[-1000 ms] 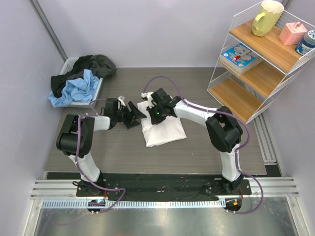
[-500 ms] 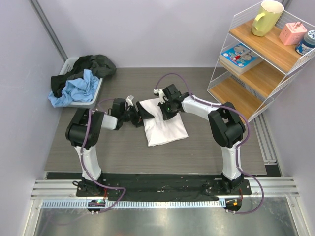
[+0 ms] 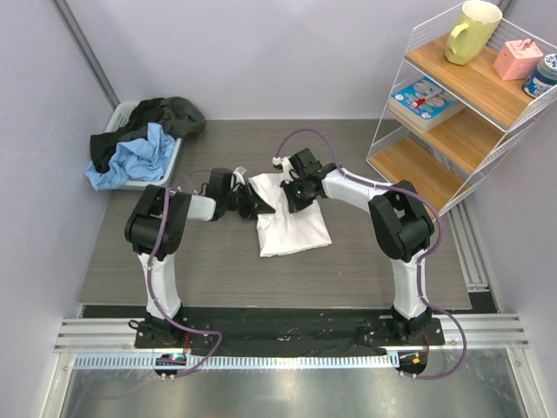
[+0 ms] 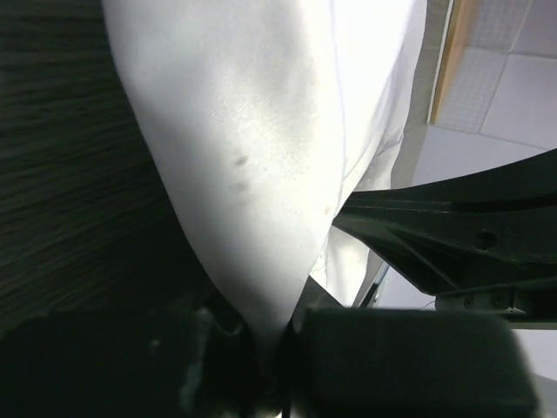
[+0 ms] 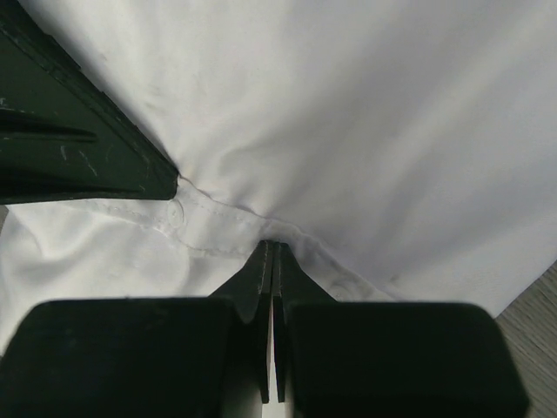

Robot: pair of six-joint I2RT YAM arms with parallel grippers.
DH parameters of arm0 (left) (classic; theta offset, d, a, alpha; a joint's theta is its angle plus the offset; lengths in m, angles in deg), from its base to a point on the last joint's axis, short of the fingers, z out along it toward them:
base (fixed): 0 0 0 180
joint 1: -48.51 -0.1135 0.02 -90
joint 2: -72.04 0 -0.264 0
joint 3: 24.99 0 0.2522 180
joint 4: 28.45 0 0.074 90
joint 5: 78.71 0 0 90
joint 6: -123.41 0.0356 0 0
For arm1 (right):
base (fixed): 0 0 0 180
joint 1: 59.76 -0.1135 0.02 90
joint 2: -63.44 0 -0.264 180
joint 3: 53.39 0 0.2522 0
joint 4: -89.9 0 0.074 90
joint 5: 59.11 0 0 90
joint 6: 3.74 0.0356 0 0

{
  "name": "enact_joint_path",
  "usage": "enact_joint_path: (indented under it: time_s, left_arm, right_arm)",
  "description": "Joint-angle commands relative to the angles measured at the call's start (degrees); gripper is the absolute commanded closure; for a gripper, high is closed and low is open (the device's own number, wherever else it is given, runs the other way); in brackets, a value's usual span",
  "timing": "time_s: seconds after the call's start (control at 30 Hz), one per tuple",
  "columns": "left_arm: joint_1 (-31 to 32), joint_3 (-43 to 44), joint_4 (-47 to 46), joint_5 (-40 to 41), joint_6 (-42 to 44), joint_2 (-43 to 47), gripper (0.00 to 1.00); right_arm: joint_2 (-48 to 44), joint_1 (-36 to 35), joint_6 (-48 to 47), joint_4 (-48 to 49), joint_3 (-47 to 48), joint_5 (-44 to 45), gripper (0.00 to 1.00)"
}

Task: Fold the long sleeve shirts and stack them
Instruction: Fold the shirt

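White cloth long sleeve shirt (image 3: 294, 228) mid-table, part-folded. L fingers (image 3: 246, 202) pinch its left edge & R fingers (image 5: 258, 287) are at its middle. Unfolded garments (image 3: 130, 161) wait in far-left basket (image 3: 171, 164); no stack yet.

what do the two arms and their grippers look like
Both match: the left arm and right arm have white shells between bulky black joints, each with a mauve cable looping alongside. The left gripper and right gripper are all black, with blocky bodies and slim tapering fingers. A small green light glows on the right wrist.
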Motion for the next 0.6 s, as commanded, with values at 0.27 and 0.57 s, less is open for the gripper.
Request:
enact_joint_path:
  time_s: [0.27, 0.57]
  left_arm:
    - [-0.24, 24.45, 58.43, 10.28, 32.22, 5.02, 1.00]
    - [-0.16, 41.85, 75.77, 17.30, 44.78, 5.64, 1.00]
  right_arm:
    - [-8.63, 10.06, 1.30, -5.68, -0.99, -4.15, 0.88]
    - [-11.98, 14.64, 0.86, -6.91, -2.14, -5.21, 0.88]
